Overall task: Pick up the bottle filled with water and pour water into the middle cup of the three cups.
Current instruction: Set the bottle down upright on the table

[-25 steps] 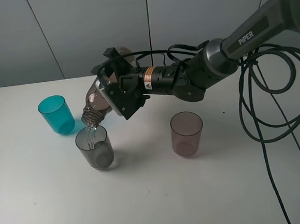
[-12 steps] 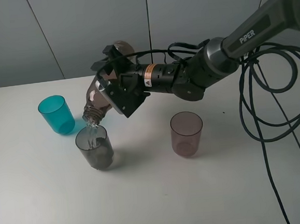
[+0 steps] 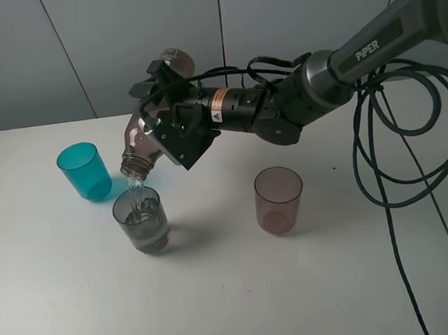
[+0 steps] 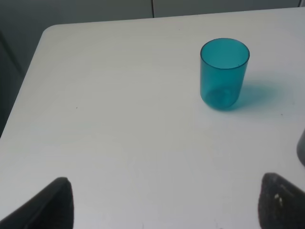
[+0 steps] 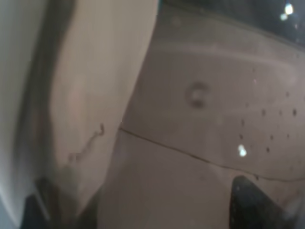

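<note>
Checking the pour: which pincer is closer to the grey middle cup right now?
Right. The right pincer grips the tilted bottle just above the middle cup. The left pincer is open and farther off, facing the teal cup, out of the high view.

White table (image 3: 241,290), viewed from high up. You see three translucent cups standing upright on it, none touching another. The teal-blue cup (image 3: 85,172) stands farthest left, toward the table's rounded far-left corner. The middle cup (image 3: 142,220), smoky grey, stands near it, a little to its right and nearer the front. The pink-mauve cup (image 3: 279,200) stands well apart, right of centre. Black cables (image 3: 381,194) cross the table's right side; you cannot tell whether they rest on its top.
</note>
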Motion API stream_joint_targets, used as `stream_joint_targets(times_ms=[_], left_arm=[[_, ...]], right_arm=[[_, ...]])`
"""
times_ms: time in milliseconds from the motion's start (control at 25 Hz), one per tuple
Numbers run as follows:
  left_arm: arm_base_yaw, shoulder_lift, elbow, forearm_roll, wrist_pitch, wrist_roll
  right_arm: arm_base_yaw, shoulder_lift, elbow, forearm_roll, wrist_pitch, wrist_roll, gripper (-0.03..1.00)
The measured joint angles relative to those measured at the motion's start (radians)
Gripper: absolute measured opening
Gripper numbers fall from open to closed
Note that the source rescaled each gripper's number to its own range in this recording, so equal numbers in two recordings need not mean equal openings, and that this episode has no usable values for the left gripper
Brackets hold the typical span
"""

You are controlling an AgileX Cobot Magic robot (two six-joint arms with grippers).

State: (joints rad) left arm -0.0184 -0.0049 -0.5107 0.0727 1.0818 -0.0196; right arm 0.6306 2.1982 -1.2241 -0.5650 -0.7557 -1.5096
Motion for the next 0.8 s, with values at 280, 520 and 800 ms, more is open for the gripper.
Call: stream_joint_targets(times_ms=[280,520,800], left_arm=[[0.000,0.000,0.000,0.000,0.000,0.002],[0.000,0.000,0.000,0.000,0.000,0.002],[0.000,0.000,0.000,0.000,0.000,0.000]], right_arm=[[0.000,-0.006,-0.007,-0.019,-0.002,-0.028,0.00],[0.000,-0.035,-0.008,-0.057,-0.004,-0.032,0.00],[0.000,-0.050,-0.010,-0.099,-0.017,-0.038,0.00]])
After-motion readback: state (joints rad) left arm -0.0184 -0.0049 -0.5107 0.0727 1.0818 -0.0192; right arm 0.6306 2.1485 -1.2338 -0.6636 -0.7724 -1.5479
